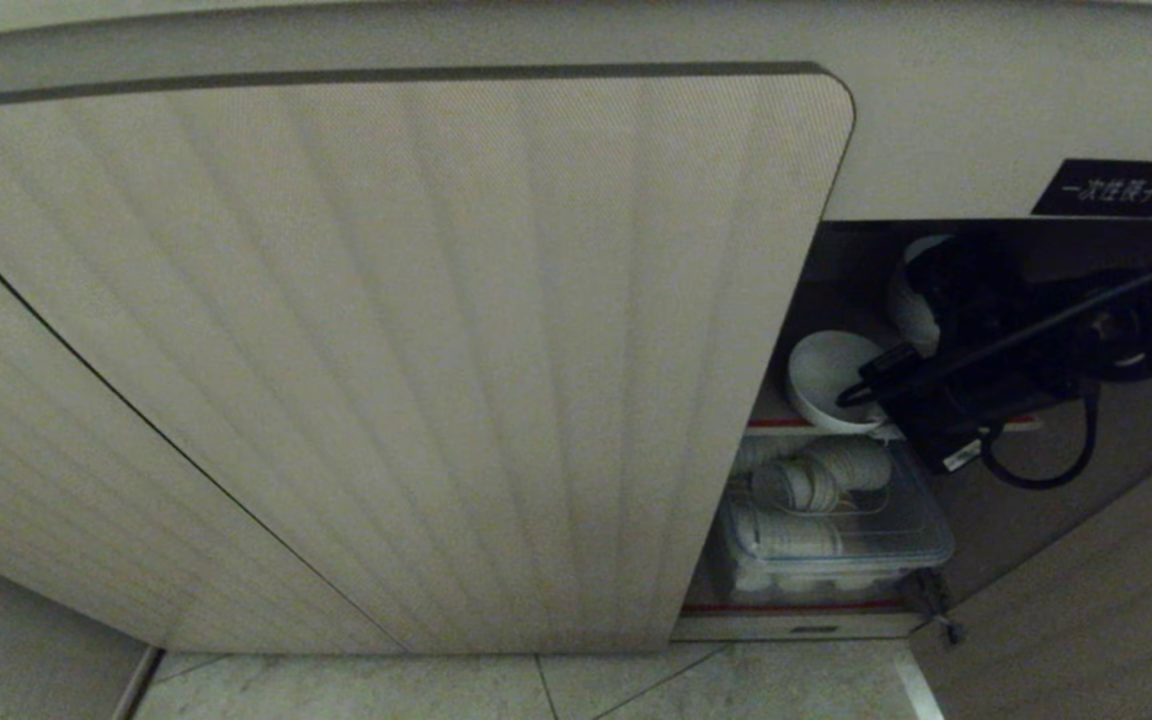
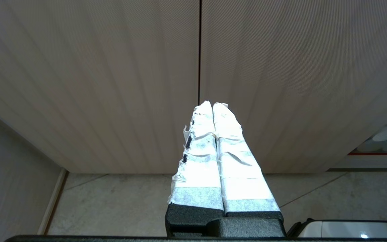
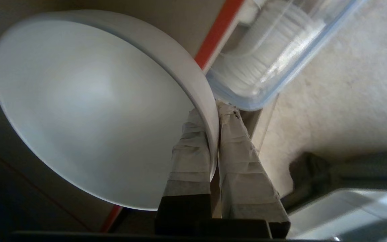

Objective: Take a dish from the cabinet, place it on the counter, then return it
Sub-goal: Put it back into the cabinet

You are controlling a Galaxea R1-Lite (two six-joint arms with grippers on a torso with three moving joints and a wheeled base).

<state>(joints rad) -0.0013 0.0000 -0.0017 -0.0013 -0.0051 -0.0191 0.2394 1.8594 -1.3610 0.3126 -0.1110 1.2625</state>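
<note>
Before the closed ribbed doors of the cabinet [image 2: 113, 84], at left, the left gripper [image 2: 212, 105] hangs parked, taped fingers pressed together on nothing. Rightward, inside the open compartment, the right gripper [image 3: 215, 111] pinches the rim of the dish [image 3: 89, 107] above the red front edge of the upper shelf [image 1: 771, 423]. Only the rim is held, so a tilt or jolt could slip the bowl. Exit room is narrow: door edge [image 1: 786, 330] on one side, clear plastic box [image 1: 896, 545] of stacked bowls directly below.
</note>
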